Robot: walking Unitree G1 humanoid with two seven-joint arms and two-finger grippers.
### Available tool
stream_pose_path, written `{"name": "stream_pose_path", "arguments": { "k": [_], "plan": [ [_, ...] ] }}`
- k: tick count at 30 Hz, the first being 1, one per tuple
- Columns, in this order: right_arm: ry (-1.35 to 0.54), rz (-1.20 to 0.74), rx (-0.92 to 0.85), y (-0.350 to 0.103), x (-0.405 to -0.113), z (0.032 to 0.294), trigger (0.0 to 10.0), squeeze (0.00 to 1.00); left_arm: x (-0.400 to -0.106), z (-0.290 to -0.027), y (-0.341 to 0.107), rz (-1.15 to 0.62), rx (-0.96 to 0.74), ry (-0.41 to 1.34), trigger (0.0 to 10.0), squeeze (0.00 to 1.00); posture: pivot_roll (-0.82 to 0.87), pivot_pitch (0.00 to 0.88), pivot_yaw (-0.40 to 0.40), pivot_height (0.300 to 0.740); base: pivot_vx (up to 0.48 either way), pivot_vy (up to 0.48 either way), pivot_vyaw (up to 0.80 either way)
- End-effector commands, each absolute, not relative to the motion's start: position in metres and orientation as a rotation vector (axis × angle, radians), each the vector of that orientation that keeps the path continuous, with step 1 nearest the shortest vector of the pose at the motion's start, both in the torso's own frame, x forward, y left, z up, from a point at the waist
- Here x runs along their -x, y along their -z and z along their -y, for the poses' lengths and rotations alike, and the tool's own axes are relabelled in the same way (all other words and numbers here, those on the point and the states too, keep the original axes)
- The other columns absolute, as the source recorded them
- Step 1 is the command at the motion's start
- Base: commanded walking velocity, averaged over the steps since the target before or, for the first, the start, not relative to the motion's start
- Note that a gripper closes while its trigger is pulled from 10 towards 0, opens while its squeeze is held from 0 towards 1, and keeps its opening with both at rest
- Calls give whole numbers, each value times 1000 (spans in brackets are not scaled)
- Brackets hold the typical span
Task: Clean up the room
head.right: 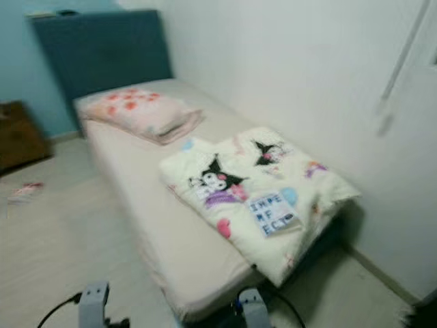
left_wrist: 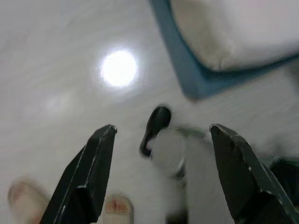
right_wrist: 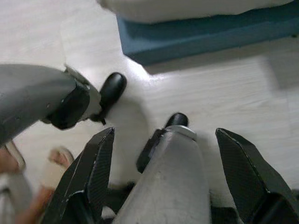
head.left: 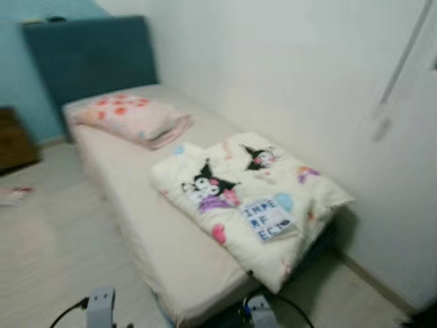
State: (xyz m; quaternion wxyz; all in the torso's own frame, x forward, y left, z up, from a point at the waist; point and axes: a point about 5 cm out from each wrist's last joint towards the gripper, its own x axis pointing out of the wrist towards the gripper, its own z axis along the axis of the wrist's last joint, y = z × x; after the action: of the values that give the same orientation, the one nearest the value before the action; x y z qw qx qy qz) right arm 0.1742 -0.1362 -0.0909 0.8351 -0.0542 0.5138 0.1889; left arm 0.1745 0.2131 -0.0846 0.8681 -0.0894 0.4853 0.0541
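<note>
A single bed [head.left: 140,205] with a pale mattress stands along the right wall. On its near end lies a folded white duvet [head.left: 235,188] printed with cartoon figures. A small blue-lettered booklet [head.left: 268,219] rests on top of the duvet. A pink flowered pillow [head.left: 130,117] sits by the blue headboard [head.left: 89,58]. Both arms hang low at the picture's bottom edge, in front of the bed's foot. My left gripper [left_wrist: 163,128] is open over the pale floor. My right gripper [right_wrist: 166,133] is open too, with nothing held.
A brown wooden cabinet [head.left: 13,140] stands at the far left, with a small packet [head.left: 12,196] on the floor near it. A white wall [head.left: 410,137] is at the right. A person's foot [left_wrist: 28,207] shows on the floor close behind me. The blue bed base [right_wrist: 196,35] lies near my legs.
</note>
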Motion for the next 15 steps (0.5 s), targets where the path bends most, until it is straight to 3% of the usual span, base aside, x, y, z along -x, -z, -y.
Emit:
{"name": "stream_pose_path", "arguments": {
  "k": [1,6,15],
  "plan": [
    [-413,-1076,129,90,-176,134,10000,0,-183,-210,81,-999,169,-90,10000,0,54,0,-16,740,0,-461,769],
    [-415,-1068,124,88,-180,129,10000,0,-186,-209,80,-991,171,-95,10000,0,49,0,-16,740,0,-436,769],
    [-410,-1069,132,89,-180,131,10000,0,-183,-208,82,-1000,178,-109,10000,0,38,0,-11,740,0,0,768]
  ]
}}
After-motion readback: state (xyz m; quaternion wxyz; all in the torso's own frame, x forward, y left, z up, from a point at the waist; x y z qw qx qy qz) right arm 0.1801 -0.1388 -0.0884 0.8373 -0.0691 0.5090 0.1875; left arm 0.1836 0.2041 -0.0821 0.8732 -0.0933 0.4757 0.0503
